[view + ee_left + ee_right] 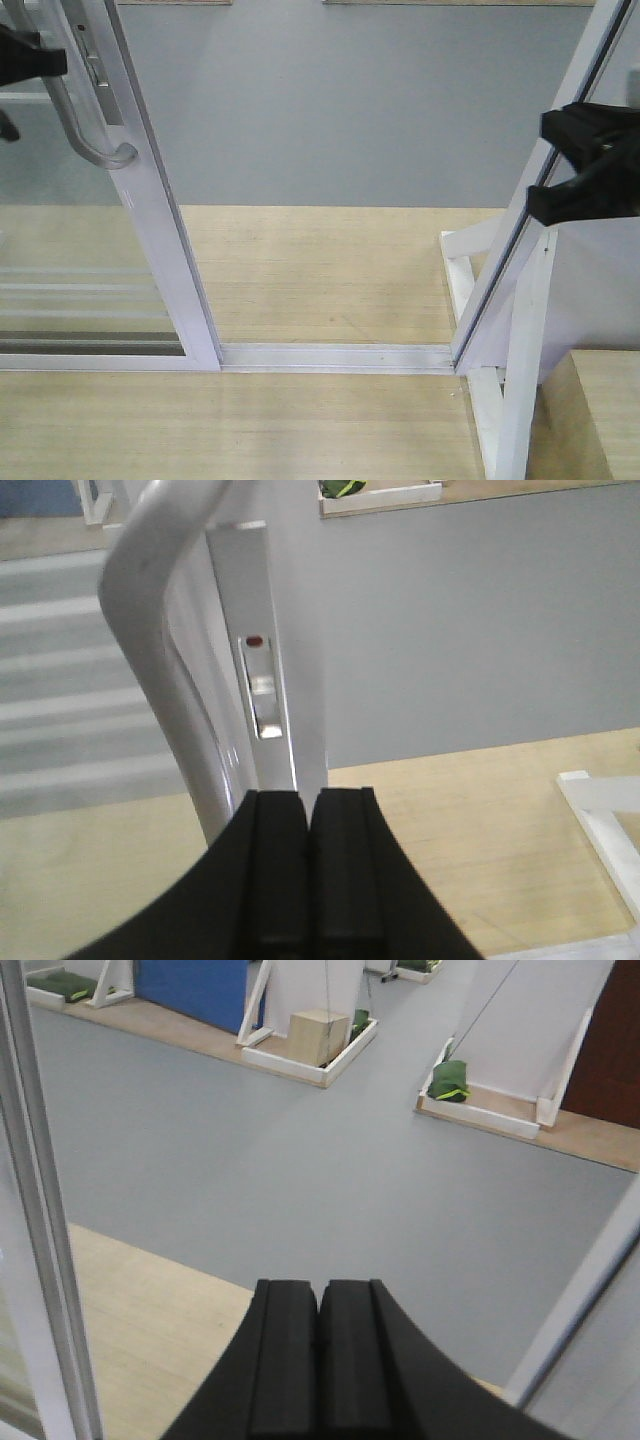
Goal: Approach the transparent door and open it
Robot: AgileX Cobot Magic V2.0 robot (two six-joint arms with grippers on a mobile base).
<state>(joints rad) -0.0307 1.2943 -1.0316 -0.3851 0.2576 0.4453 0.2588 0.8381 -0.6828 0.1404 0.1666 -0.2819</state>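
one transparent door (90,290), one handle (85,130), two end effectors.

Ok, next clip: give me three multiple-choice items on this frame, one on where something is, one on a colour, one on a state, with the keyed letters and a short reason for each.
1. In the front view, where does the transparent door stand?
A. far right
B. left
C. centre

2. What colour is the floor beyond the sill track?
A. grey
B. red
C. black

3. How is the left gripper set?
A. wide open
C. clamped on the handle
B. shut on nothing

Answers:
1 B, its framed glass with the horizontal bars fills the left side, and the opening lies to its right.
2 A, past the wooden strip the floor is plain grey.
3 B, in the left wrist view the fingers meet with nothing between them, and the curved handle is beyond them.
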